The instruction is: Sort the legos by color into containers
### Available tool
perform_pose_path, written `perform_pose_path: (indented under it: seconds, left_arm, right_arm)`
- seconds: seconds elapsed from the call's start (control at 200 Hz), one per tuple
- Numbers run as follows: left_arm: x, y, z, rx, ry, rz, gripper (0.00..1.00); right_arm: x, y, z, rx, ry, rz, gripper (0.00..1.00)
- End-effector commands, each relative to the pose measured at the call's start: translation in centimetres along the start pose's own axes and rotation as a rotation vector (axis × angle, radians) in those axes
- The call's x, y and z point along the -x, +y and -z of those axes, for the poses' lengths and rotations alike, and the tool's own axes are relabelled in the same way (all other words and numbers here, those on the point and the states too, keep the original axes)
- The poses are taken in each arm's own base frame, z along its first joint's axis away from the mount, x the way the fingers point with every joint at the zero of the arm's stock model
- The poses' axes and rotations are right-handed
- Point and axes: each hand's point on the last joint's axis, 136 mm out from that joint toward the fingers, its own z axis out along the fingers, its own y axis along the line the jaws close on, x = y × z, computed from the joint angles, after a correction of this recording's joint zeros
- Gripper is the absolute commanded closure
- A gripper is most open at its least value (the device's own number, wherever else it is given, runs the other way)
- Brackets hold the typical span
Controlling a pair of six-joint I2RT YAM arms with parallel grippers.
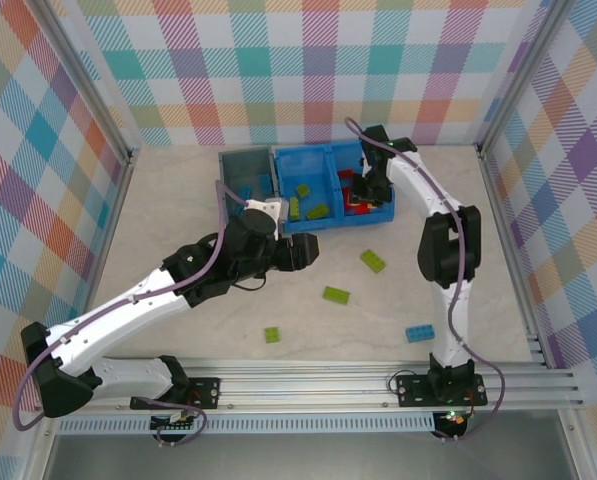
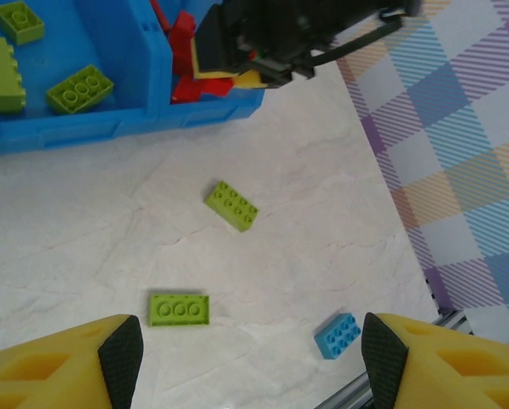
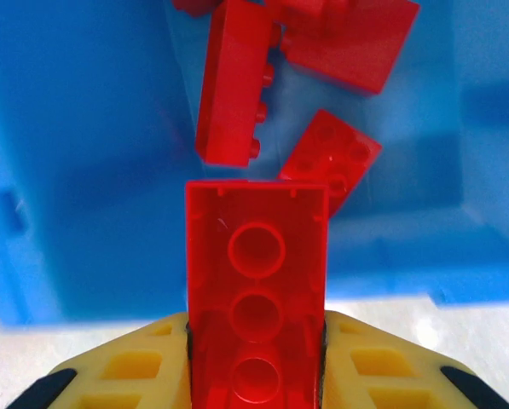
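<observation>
Right jaws grip a red brick point(image 3: 256, 290), its lower end cut off, over the blue bin point(image 3: 75, 153); left jaws gape empty above the table point(image 2: 339, 196) with loose green bricks point(image 2: 231, 205) and a blue brick point(image 2: 338, 335).

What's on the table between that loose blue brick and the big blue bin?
A single lime green brick lies between the blue brick and the blue bin, clearest in the top view.
</observation>
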Motion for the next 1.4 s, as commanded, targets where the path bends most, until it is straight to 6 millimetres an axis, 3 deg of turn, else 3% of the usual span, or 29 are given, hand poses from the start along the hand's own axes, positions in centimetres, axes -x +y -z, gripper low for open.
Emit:
perform_pose_path:
  seconds: [0.0, 0.265, 0.52, 0.69, 0.9, 1.125, 1.265, 1.395]
  left_arm:
    - [0.9, -1.0, 0.5, -0.015, -0.04, -0.025, 0.29]
    - [1.0, -0.9, 0.5, -0.005, -0.036, -0.031, 0.29]
    - [0.7, -0.6, 0.6, 0.008, -0.027, -0.039, 0.29]
    - [0.6, -0.5, 0.7, 0.01, -0.022, -0.04, 0.29]
    - [0.4, -0.5, 0.6, 0.004, -0.017, -0.036, 0.28]
    - [0.4, -0.4, 0.6, 0.006, -0.022, -0.035, 0.28]
    - [0.4, -0.5, 0.7, -0.001, -0.019, -0.035, 0.28]
    - [0.3, -0.9, 0.6, -0.019, -0.012, -0.041, 0.27]
  right_arm:
    - [0.1, -0.2, -0.5, -0.016, 0.056, 0.002, 0.73]
    - [3.7, -2.4, -1.9, -0.118, 0.01, -0.04, 0.73]
    - [5.5, -3.6, -2.2, -0.198, -0.046, -0.027, 0.71]
    - [6.2, -3.3, -1.8, -0.205, -0.08, -0.004, 0.71]
    - [7.4, -3.4, -0.4, -0.349, -0.172, 0.091, 0.68]
    - [6.0, -4.7, 0.1, -0.542, -0.16, 0.127, 0.68]
    - [4.9, -5.4, -0.1, -0.551, -0.163, 0.088, 0.67]
    - [4.2, -5.5, -0.7, -0.546, -0.141, 0.073, 0.56]
